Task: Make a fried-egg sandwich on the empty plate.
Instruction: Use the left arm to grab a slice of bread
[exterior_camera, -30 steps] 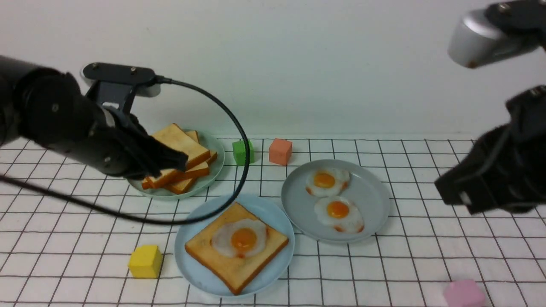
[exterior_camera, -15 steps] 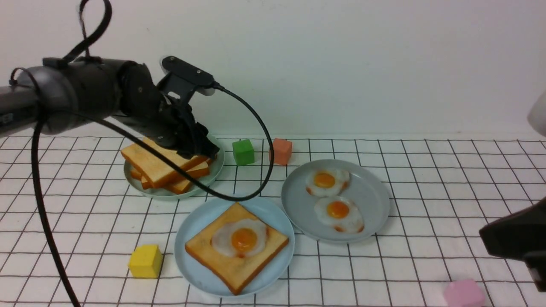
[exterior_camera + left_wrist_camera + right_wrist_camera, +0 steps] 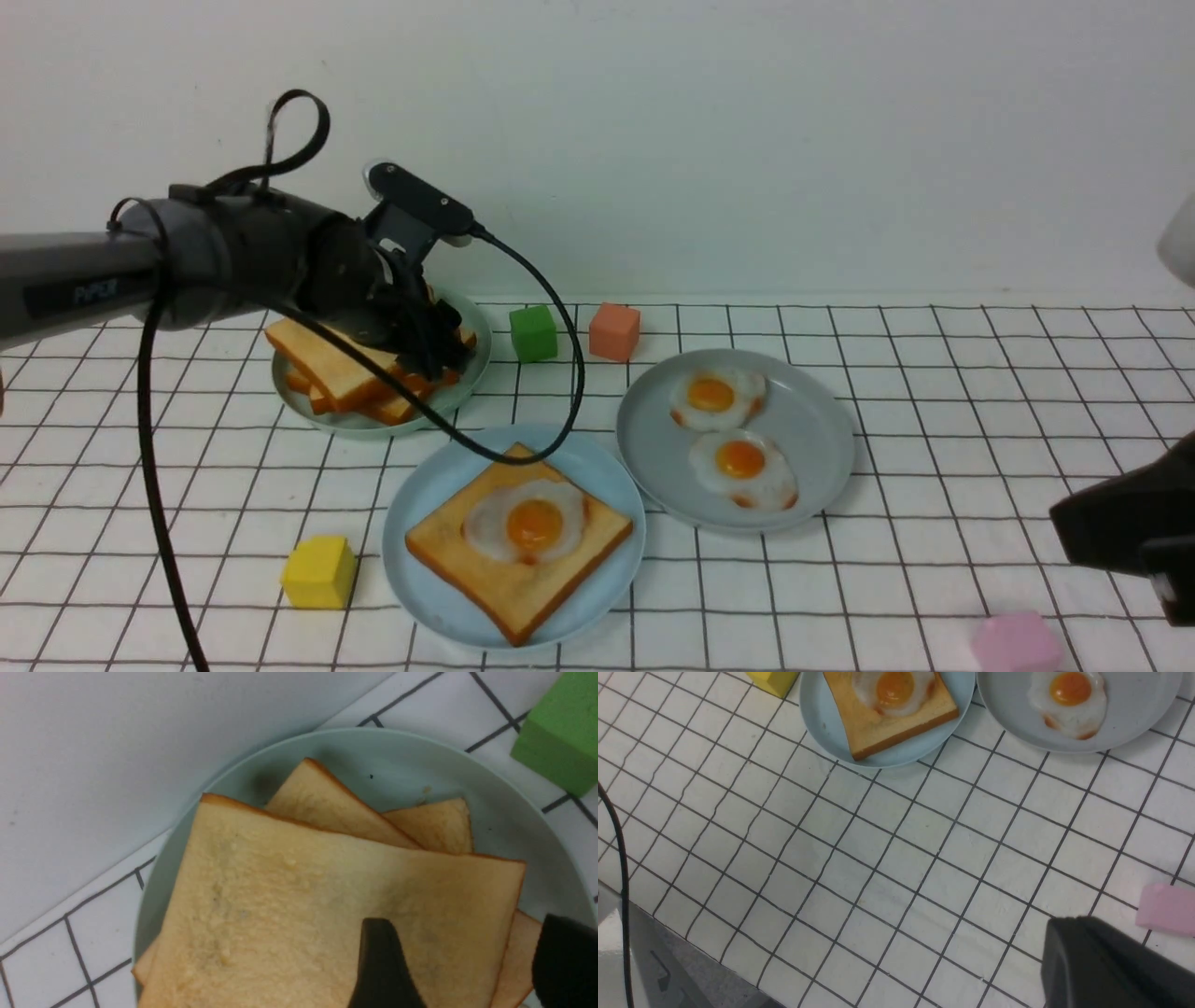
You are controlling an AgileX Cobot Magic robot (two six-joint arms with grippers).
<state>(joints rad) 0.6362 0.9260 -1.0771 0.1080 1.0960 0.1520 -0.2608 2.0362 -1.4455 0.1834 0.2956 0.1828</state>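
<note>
The left end effector (image 3: pixel 469 947) is spread open over the toast stack. In the left wrist view, one dark finger (image 3: pixel 380 961) lies over the top toast slice (image 3: pixel 299 896) and the other sits just past that slice's corner edge, so nothing is gripped yet. The stack rests on the pale green plate (image 3: pixel 359 425), with a green cube (image 3: pixel 533 333) just beside it.

The unfinished fried-egg sandwich (image 3: pixel 523 541), one slice with an egg and no lid, lies on the sky-blue plate (image 3: pixel 422 490) near the table's front. The right end effector (image 3: pixel 1125 532) hangs low at the far right, well apart from the food; it is clenched shut.

Likely risks:
- The slices are fanned and overlapping, so a closing pinch may catch two, or skew the top one so it slips on lifting.
- Only a corner sits between the fingers, so the slice may droop or pivot.
- The wrist cable (image 3: pixel 523 448) sags over the sky-blue plate's far rim, right by the toast corner. Carrying the slice across could drag it over the egg.
</note>
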